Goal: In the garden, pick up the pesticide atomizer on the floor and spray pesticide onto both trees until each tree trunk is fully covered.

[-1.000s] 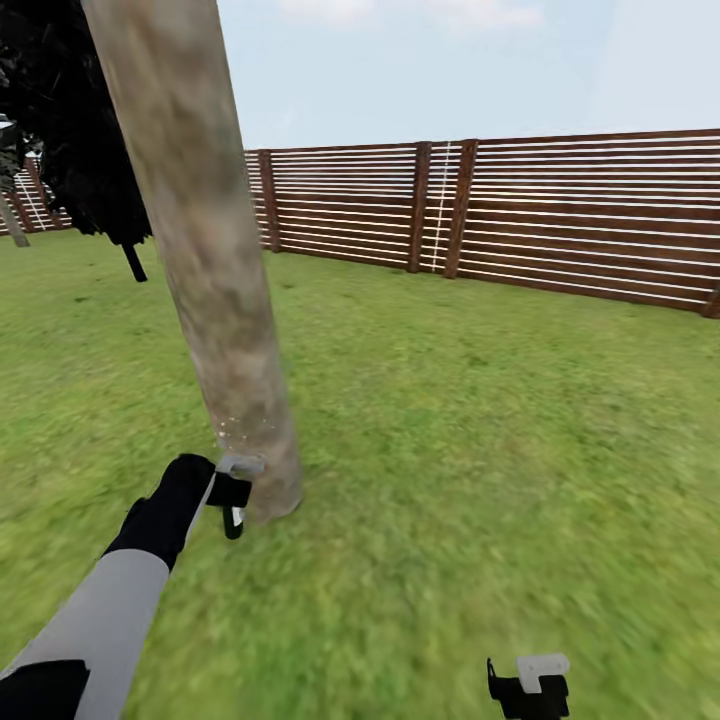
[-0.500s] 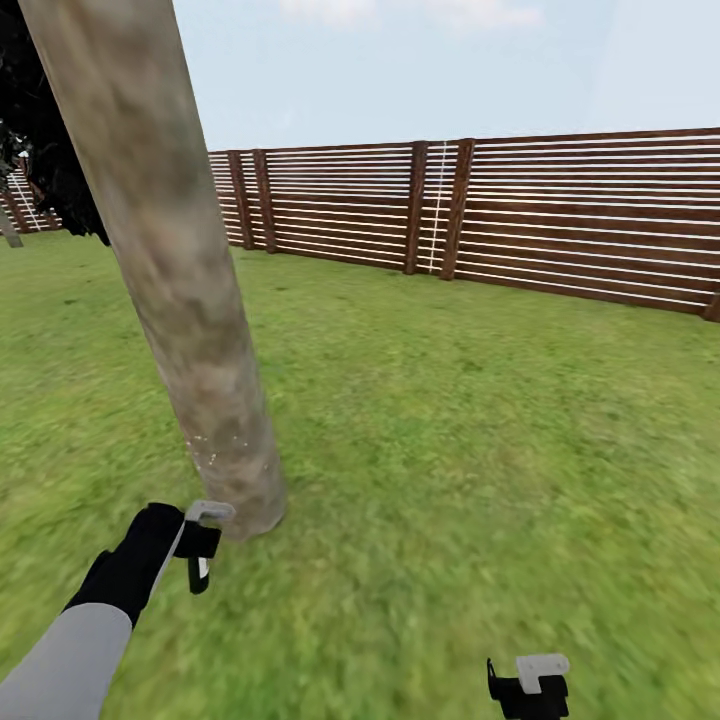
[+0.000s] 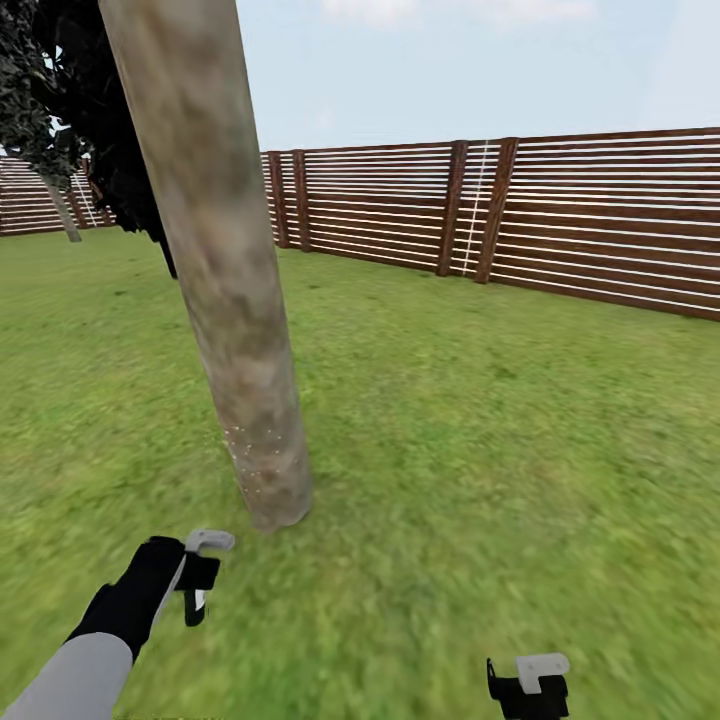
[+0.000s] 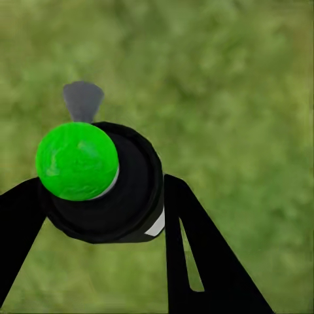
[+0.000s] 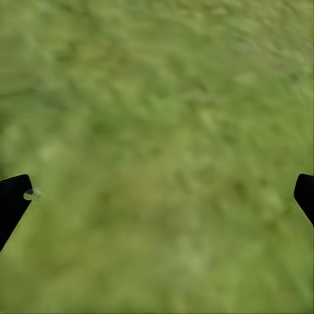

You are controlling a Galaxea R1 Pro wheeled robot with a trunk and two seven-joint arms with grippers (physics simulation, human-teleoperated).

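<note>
Atomizer [image 4: 98, 180], black body with green cap, pinched between the left gripper [image 3: 197, 575] fingers at lower left of the head view. Tree trunk [image 3: 225, 290], long axis near upright, rises just beyond and upper right of that gripper, apart from it. Right gripper [image 3: 528, 685], jaws spread and empty, sits at the lower edge over lawn [image 3: 500, 430], farther off.

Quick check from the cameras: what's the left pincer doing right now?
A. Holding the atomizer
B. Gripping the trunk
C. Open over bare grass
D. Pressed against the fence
A: in the left wrist view the black fingers flank the atomizer with its green cap, over grass; in the head view the left pincer hangs near the base of the trunk, not touching it.
</note>
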